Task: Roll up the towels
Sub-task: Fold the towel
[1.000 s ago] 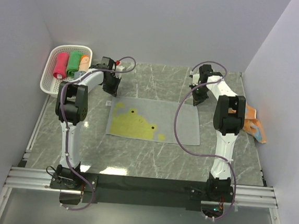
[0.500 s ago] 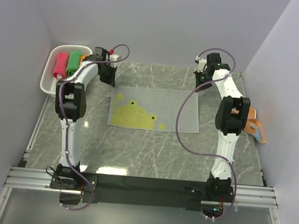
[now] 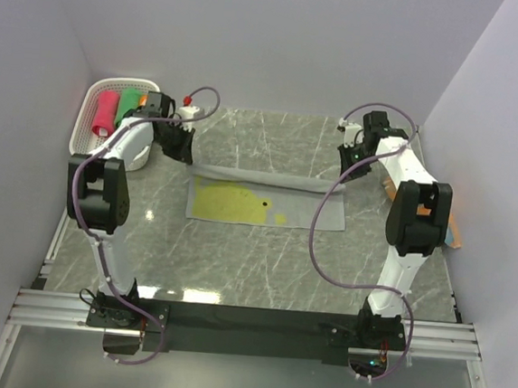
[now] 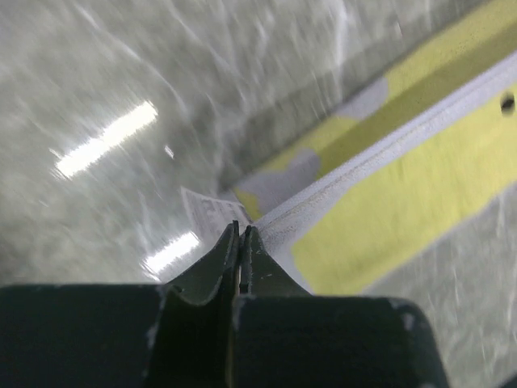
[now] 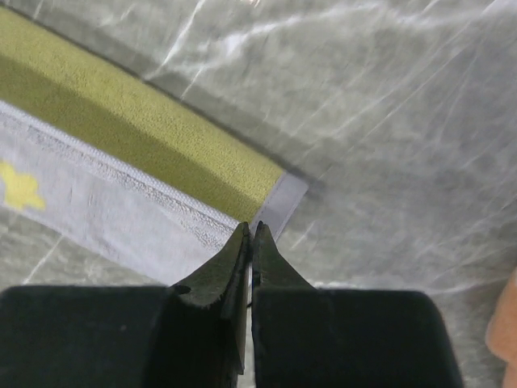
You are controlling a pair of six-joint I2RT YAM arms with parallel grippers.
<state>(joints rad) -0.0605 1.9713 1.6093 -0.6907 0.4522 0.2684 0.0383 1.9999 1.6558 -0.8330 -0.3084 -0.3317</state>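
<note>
Left gripper [image 4: 241, 234], right gripper [image 5: 250, 233] clamped on 12 o'clock corners of grey-and-yellow cloth towel [image 3: 268, 199] — uneven pull could skew the roll, slip a corner.

The table [image 3: 262, 267] is a grey-green marble-look slab, pretty glossy, and you can see lights bouncing off it near the front edge and on the left side. Lying across the middle is a grey towel [image 3: 240, 206] with a big yellow blotchy pattern. Its near part sits flat on the table while the far edge is raised off the surface. In the far-left corner there's a white perforated basket [image 3: 80, 142], parked close to the wall. Over at the right edge there's a sliver of an orange towel [image 3: 456, 235], mostly hidden behind the arm.
</note>
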